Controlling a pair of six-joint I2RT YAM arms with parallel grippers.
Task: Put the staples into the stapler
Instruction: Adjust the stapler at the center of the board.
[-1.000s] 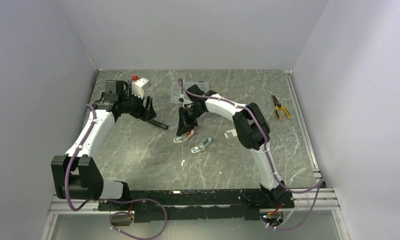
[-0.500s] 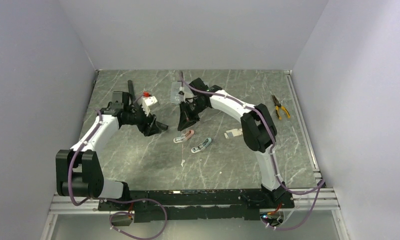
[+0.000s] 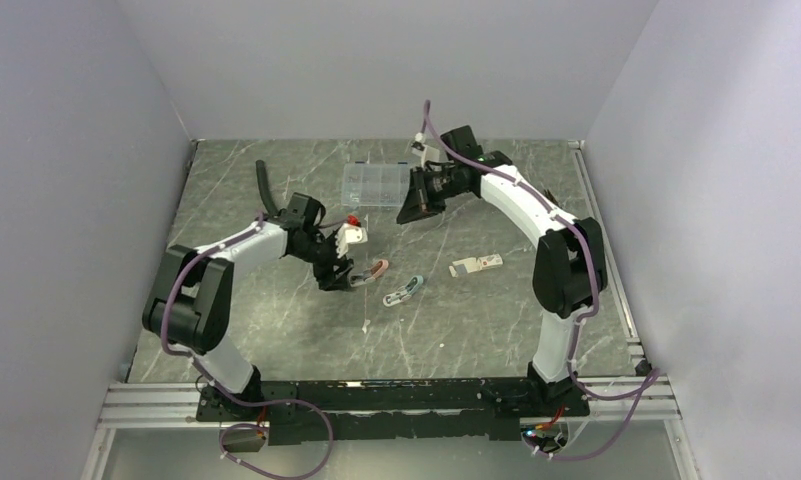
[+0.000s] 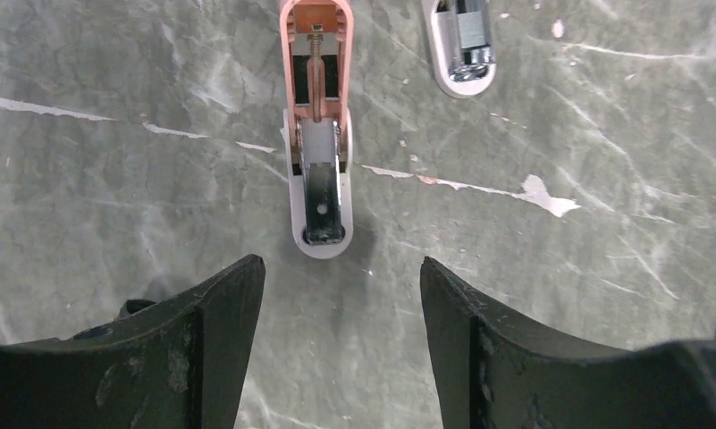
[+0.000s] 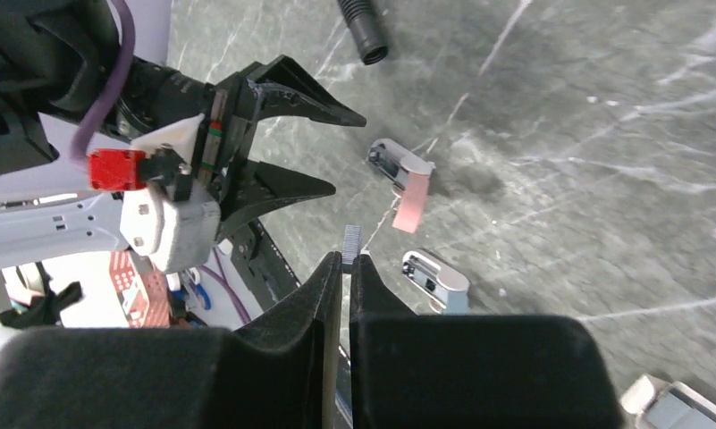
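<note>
Staples (image 5: 351, 242), one tiny grey strip, poke out from the tips of the right jaws. Those jaws are pinched shut on the strip, high above the bench (image 5: 604, 107). Past those tips, down on the bench, lie the pink stapler (image 5: 406, 183) and another small stapler (image 5: 436, 275). The left jaws stand wide open and hold nothing. The pink stapler lies flipped open just ahead of the gap between them, touching neither side. The other small stapler lies farther out, to their right.

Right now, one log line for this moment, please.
left gripper: open, facing pink stapler | right gripper: shut on staples | pink stapler: lying open
</note>
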